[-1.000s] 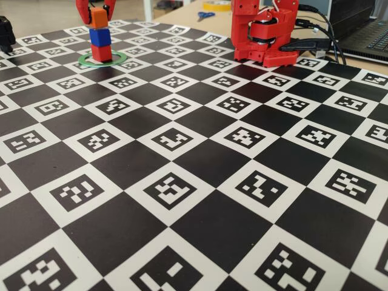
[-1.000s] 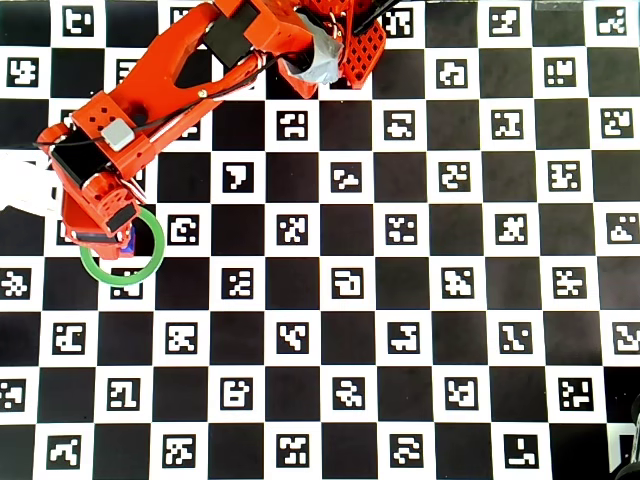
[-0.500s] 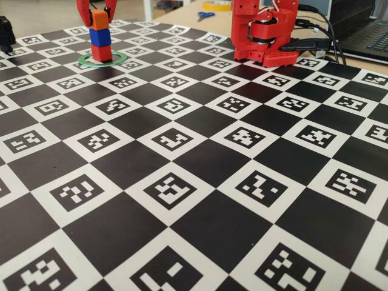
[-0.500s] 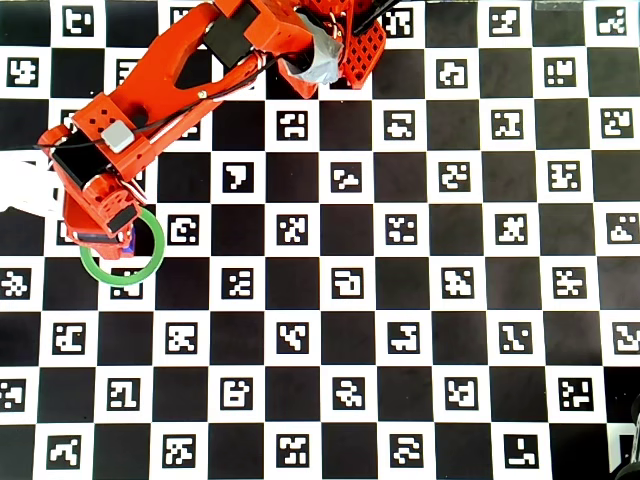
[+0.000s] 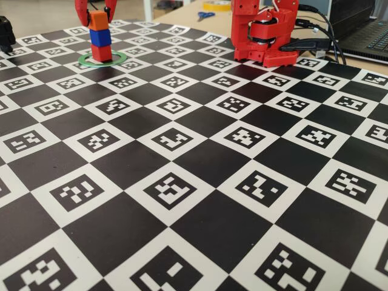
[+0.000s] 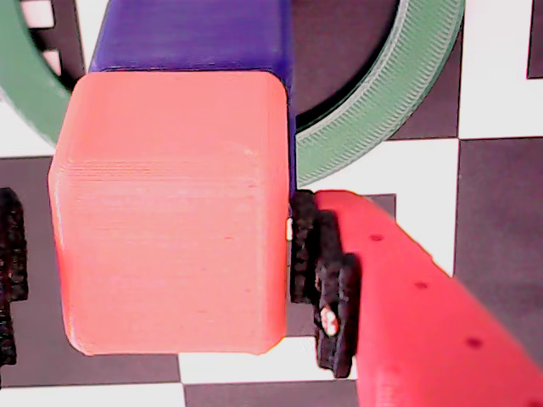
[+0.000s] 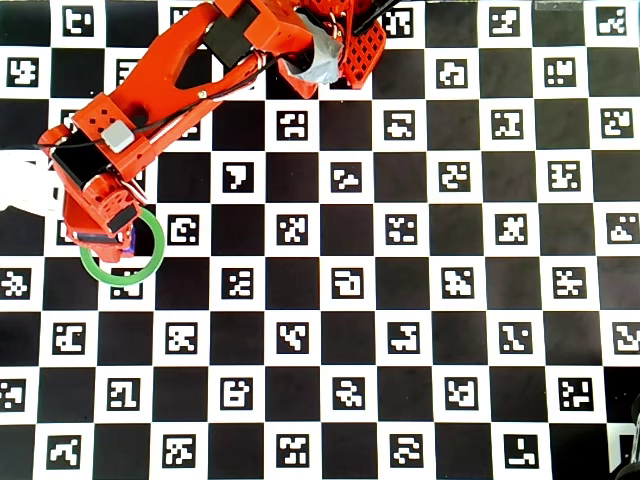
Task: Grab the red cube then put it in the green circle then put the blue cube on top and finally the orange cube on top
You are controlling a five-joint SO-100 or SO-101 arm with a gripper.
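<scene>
In the fixed view a three-cube tower stands inside the green circle [image 5: 115, 59]: the red cube [image 5: 101, 53] at the bottom, the blue cube [image 5: 100, 37] on it, the orange cube [image 5: 98, 19] on top. My gripper [image 5: 97, 17] straddles the orange cube from above. In the wrist view the orange cube [image 6: 170, 212] fills the space between the black pads [image 6: 327, 271]. A dark gap shows on its left side, so the gripper [image 6: 153, 212] is open. The blue cube [image 6: 195, 34] and the green circle [image 6: 382, 102] show beyond it. From overhead, the gripper [image 7: 105, 235] hides the tower except a blue corner [image 7: 131, 240].
The arm's red base [image 5: 264, 33] stands at the back right of the checkerboard mat [image 5: 194, 182] of printed markers. Cables and a laptop [image 5: 364, 36] lie to the right of it, scissors [image 5: 205, 15] behind. A black object [image 5: 5, 33] sits at the left edge.
The fingers have spread slightly away from the orange cube's sides. The tower and the arm stay where they were.
</scene>
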